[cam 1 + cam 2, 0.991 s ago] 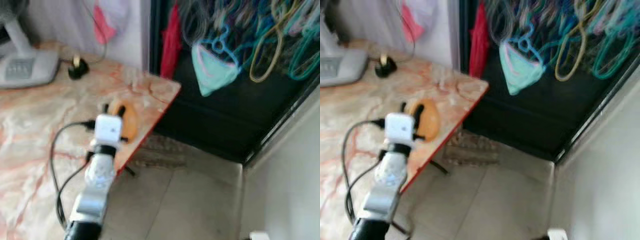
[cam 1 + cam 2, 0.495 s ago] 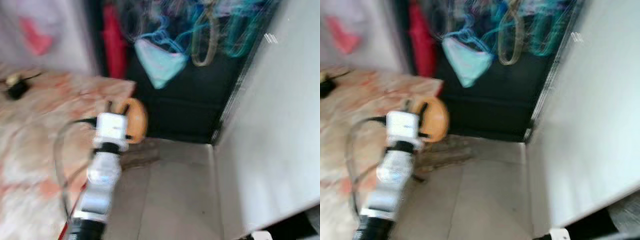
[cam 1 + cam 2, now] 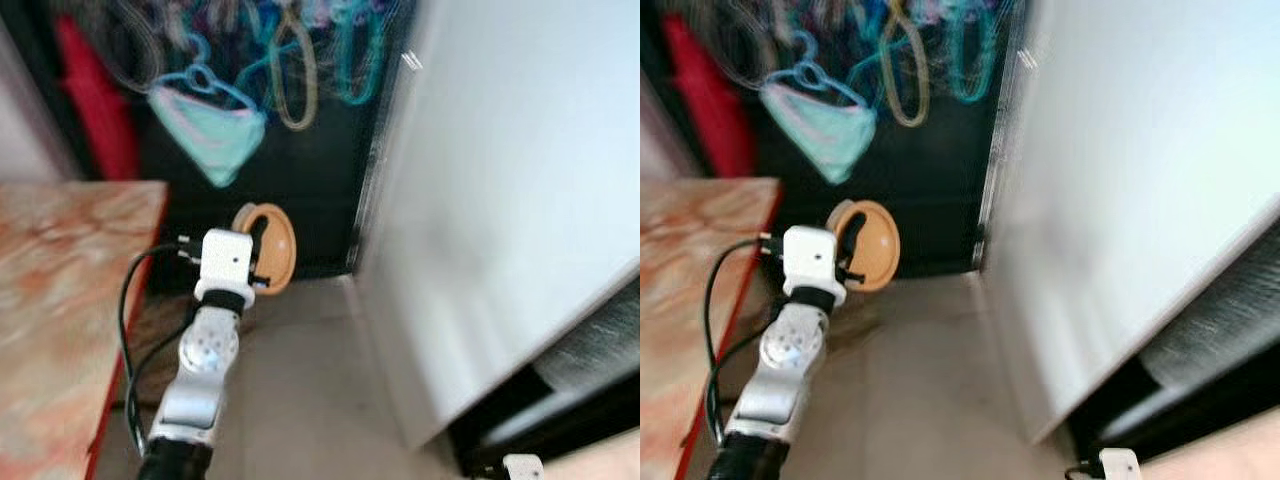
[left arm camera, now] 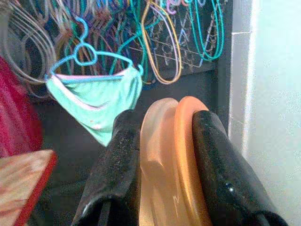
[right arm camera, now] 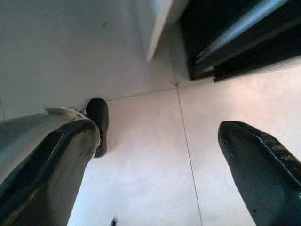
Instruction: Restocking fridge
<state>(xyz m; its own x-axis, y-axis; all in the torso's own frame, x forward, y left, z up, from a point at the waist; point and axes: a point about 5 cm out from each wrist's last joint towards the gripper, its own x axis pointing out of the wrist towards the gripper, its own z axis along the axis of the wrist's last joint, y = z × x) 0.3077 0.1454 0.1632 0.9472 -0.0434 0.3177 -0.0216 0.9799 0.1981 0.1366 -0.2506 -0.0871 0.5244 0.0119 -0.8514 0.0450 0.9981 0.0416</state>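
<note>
View swung right, table [image 3: 60, 300] now left | left gripper [image 4: 164, 155] clamps orange disc [image 4: 181, 165]

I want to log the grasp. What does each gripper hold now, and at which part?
The left gripper holds an orange disc-shaped item across its thin edge. The right gripper is open and holds nothing.

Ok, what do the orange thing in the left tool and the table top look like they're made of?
The orange disc, held between the left tool's fingers, looks like smooth plastic: slightly translucent, with a soft sheen and a thin moulded rim, though a lid or a plate is hard to tell apart. The table top looks like marble-patterned laminate or stone, beige with reddish veins and a red edge; blur leaves it open.
</note>
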